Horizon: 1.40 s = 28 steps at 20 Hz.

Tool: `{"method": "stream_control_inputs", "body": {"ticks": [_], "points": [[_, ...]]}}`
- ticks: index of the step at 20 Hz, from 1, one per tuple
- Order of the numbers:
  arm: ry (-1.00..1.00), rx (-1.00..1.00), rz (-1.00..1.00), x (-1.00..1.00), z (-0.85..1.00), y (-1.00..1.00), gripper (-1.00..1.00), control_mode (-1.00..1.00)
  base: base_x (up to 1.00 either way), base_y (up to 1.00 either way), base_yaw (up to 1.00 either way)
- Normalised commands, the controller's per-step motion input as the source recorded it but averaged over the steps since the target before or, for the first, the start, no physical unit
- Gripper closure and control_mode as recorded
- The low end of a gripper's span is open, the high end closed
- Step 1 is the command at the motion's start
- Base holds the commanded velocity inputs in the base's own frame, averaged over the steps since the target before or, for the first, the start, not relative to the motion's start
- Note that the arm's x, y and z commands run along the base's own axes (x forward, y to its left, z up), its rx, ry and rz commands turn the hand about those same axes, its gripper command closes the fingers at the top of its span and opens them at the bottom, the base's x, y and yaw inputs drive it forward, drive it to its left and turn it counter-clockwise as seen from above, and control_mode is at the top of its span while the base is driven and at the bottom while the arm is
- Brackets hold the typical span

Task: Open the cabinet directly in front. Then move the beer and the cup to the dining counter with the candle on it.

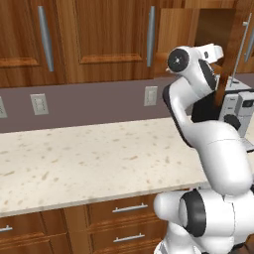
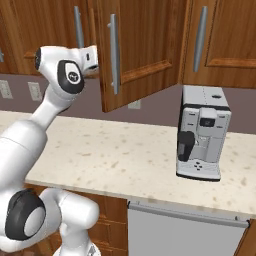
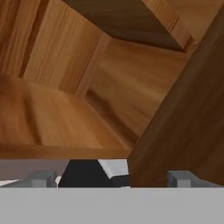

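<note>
Countertop [image 2: 125,160] holds a coffee machine [image 2: 202,132] under the half-open cabinet [image 2: 137,50].

Reddish-brown cabinet [image 2: 135,50] door swung partly open; interior [image 3: 131,83] apparently bare wood.

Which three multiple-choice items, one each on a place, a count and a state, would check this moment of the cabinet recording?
1. Where does the coffee machine stand?
A. on the counter
B. on the floor
C. inside the cabinet

2. How many wall outlets show in the left base view?
A. one
B. three
C. six

3. How is the cabinet door?
A. shut flat
C. removed
B. swung partly open

Answers:
1 A, its base rests on the speckled top.
2 B, two plus a cut-off one at the left edge.
3 B, its lower edge juts out over the counter, and the open jaws of the gripper face the bare inside.
</note>
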Motion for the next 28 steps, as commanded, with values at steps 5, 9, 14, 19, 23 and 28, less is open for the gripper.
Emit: {"method": "stream_control_inputs", "body": {"ticks": [5, 9, 14, 19, 23, 28], "points": [[0.21, 0.03, -0.15, 0.13, 0.0, -1.0, -1.0, -1.0, 0.0, 0.0, 0.0], [0.13, 0.09, -0.19, -0.09, 0.0, -1.0, -1.0, -1.0, 0.0, 0.0, 0.0], [-0.03, 0.12, -0.06, -0.03, 0.0, -0.97, -1.0, -1.0, 0.0, 0.0, 0.0], [-0.06, 0.04, 0.02, -0.03, 0.0, -0.17, -1.0, -1.0, 0.0, 0.0, 0.0], [-0.18, 0.01, 0.05, -0.44, -0.12, 0.57, -1.0, -1.0, 0.0, 0.0, 0.0], [-0.23, 0.03, 0.14, -0.49, -0.25, 1.0, -1.0, -1.0, 0.0, 0.0, 0.0]]}}
